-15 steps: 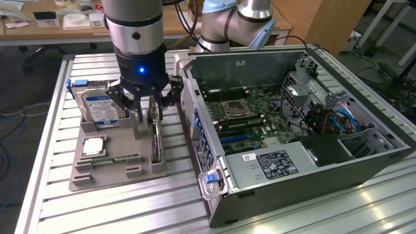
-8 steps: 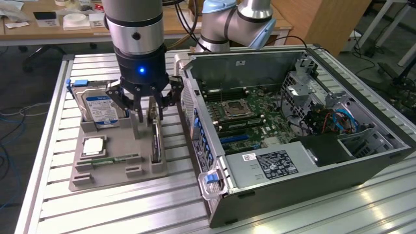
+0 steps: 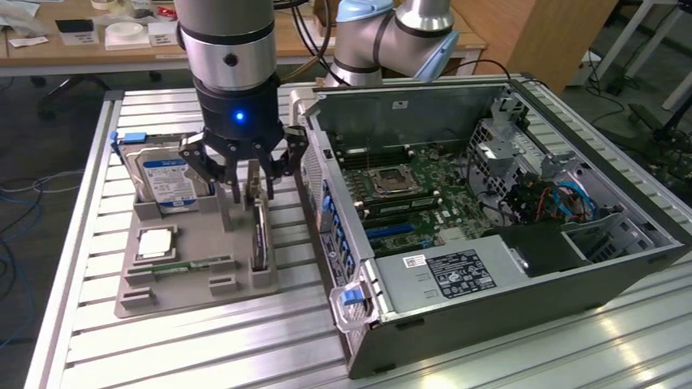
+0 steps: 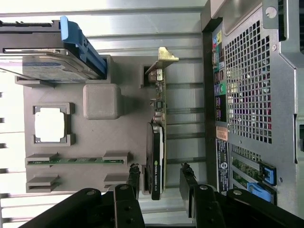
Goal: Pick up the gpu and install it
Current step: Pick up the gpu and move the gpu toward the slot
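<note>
GPU [image 3: 261,239] [image 4: 159,118] stands on its long edge in a slot of the grey holder tray [image 3: 141,296] [image 4: 95,140], which lies on the slatted aluminium counter [image 3: 216,340] [image 4: 142,23]. In the wrist view its silver end bracket is at the far end from the camera and the black cooler block is at the near end, with the green board running between them.

The gripper [image 3: 249,193] [image 4: 161,180] hangs directly over the card at the cooler end. Its two black fingers [image 4: 134,178] are spread, one on each side of the card. A gap shows between each finger and the card, so nothing is pinched and the card is not lifted.

The same tray holds a hard drive [image 3: 168,174] [image 4: 42,66] with a blue-and-white label and a blue clip, propped upright at the end near the arm. A square silver processor [image 3: 157,241] [image 4: 50,124] sits in its own pocket, and a narrow green memory stick [image 3: 190,264] [image 4: 71,160] lies in a groove beside it.

On the exterior view's right, just beside the tray, the open computer case [image 3: 605,275] [image 4: 251,95] lies on its side. Its motherboard [image 3: 433,182] is exposed, and its perforated rear panel faces the tray.
</note>
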You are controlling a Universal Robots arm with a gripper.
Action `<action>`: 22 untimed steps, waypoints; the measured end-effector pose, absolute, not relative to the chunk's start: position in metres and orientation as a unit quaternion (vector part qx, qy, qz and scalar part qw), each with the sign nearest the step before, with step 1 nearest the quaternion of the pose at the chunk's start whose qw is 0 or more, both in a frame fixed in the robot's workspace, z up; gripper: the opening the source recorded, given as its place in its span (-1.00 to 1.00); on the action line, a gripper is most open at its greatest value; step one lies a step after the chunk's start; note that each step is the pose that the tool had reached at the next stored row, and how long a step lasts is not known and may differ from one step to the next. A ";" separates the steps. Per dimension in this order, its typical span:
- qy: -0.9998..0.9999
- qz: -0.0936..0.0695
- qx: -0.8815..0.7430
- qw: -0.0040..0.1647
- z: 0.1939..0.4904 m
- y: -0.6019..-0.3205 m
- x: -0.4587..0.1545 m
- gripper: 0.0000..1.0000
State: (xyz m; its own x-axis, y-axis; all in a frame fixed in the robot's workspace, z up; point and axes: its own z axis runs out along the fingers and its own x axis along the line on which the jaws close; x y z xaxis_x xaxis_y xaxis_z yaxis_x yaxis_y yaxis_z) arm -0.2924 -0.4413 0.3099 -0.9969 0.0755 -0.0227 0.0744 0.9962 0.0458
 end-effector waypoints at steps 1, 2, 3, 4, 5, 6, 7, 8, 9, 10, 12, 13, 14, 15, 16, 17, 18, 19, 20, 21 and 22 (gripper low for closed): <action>0.999 0.022 0.037 0.012 0.310 -0.441 -0.292 -0.05; 0.999 0.022 0.037 0.012 0.310 -0.441 -0.292 -0.05; 0.999 0.022 0.037 0.012 0.310 -0.441 -0.292 -0.05; 0.999 0.022 0.037 0.012 0.309 -0.441 -0.292 -0.05; 0.999 0.022 0.037 0.012 0.309 -0.441 -0.292 -0.05; 0.999 0.022 0.037 0.012 0.308 -0.441 -0.292 -0.05; 0.999 0.022 0.037 0.012 0.308 -0.441 -0.292 -0.05; 0.999 0.022 0.037 0.012 0.308 -0.441 -0.292 -0.05; 0.999 0.022 0.037 0.012 0.308 -0.441 -0.292 -0.05; 0.999 0.022 0.037 0.012 0.308 -0.441 -0.292 -0.05; 0.999 0.022 0.037 0.012 0.308 -0.441 -0.292 -0.05; 0.999 0.022 0.037 0.012 0.308 -0.441 -0.292 -0.05; 0.999 0.022 0.037 0.012 0.308 -0.441 -0.292 -0.05; 0.999 0.022 0.037 0.012 0.308 -0.441 -0.292 -0.05; 0.999 0.022 0.037 0.012 0.308 -0.441 -0.291 -0.05; 0.999 0.022 0.037 0.012 0.308 -0.441 -0.291 -0.05; 0.999 0.022 0.037 0.012 0.308 -0.441 -0.291 -0.05; 0.999 0.022 0.037 0.012 0.308 -0.441 -0.290 -0.05; 0.999 0.022 0.037 0.012 0.308 -0.441 -0.290 -0.05; 0.999 0.022 0.038 0.012 0.308 -0.441 -0.290 -0.05; 0.999 0.022 0.037 0.012 0.307 -0.441 -0.290 -0.05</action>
State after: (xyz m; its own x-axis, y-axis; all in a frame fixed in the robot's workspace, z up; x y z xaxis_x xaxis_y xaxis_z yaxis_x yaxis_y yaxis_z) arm -0.2902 -0.4412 0.3072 -0.9969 0.0755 -0.0229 0.0744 0.9962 0.0453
